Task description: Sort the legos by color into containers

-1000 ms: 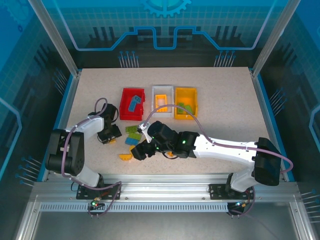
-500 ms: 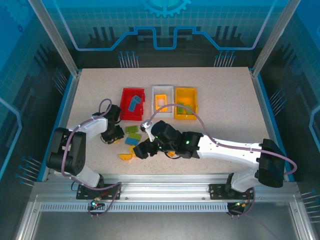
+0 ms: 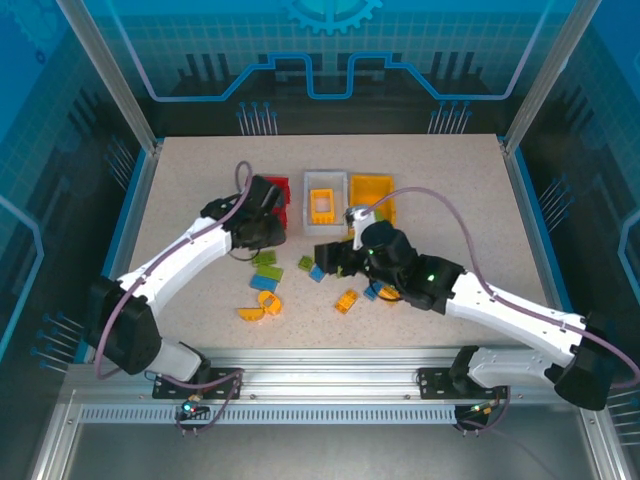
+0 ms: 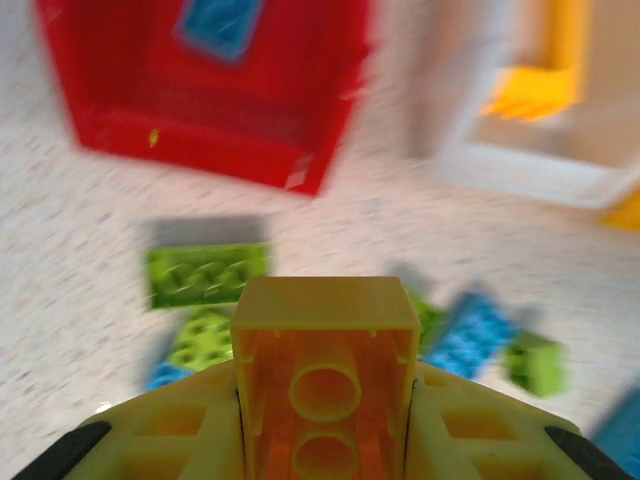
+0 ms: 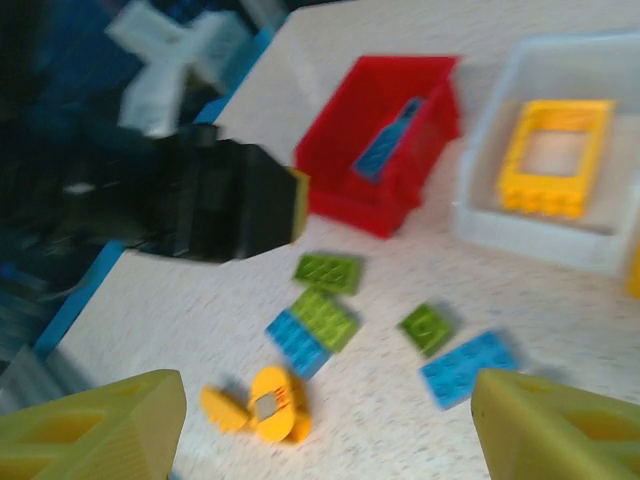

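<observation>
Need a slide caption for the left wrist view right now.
Left gripper clamps a yellow brick; ahead, the red bin holds one blue brick.

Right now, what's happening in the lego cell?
Colour sorting is midway. The left pincer is shut on an orange-yellow brick, near the red bin, which holds a blue brick. The right pincer hangs open above the loose bricks, green, blue and orange, scattered on the table. The white bin holds a yellow frame piece.
</observation>
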